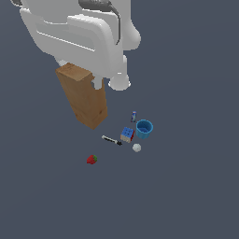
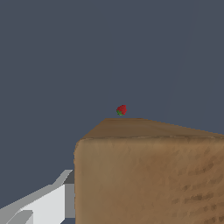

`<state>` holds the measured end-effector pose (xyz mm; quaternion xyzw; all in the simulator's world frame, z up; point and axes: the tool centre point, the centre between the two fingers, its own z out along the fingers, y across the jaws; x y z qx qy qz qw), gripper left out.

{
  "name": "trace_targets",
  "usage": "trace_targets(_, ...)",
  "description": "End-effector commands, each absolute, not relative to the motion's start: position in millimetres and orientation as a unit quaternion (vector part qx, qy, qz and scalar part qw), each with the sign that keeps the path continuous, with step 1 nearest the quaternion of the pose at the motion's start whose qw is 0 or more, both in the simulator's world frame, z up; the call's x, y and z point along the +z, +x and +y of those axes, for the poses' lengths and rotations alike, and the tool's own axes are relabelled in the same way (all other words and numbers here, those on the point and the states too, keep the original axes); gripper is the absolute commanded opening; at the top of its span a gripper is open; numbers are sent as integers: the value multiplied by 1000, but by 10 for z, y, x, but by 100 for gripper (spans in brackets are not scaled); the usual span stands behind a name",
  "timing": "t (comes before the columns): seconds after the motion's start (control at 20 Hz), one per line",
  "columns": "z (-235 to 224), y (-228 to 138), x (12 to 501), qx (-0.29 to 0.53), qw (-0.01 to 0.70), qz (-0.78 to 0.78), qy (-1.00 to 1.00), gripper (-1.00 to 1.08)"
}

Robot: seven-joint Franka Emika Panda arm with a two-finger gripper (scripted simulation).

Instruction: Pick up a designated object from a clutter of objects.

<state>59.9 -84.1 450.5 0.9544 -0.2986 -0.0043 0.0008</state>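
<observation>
Wooden block (image 1: 84, 95): hanging lengthwise from the gripper (image 1: 79, 74), clamped at its upper end between the jaws, apparently lifted clear of the floor, above and toward the exterior view's left of the remaining clutter. Held near one end, so hanging slightly tilted. Below: black marker (image 1: 111, 140), multicoloured cube (image 1: 127, 134), blue cup (image 1: 144, 128), tiny bottle (image 1: 134, 116), white ball (image 1: 137, 148), with strawberry (image 1: 92, 159) set apart. From the wrist: block filling the foreground, one finger (image 2: 50, 201) alongside. Judged essentially complete.
</observation>
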Motion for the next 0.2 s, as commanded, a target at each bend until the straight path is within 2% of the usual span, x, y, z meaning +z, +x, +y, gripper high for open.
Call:
trace_targets(0.0, -856, 593, 4614, 0, 0, -298, 954, -100)
trace_targets(0.15, -862, 591, 4635, 0, 0, -298, 954, -100)
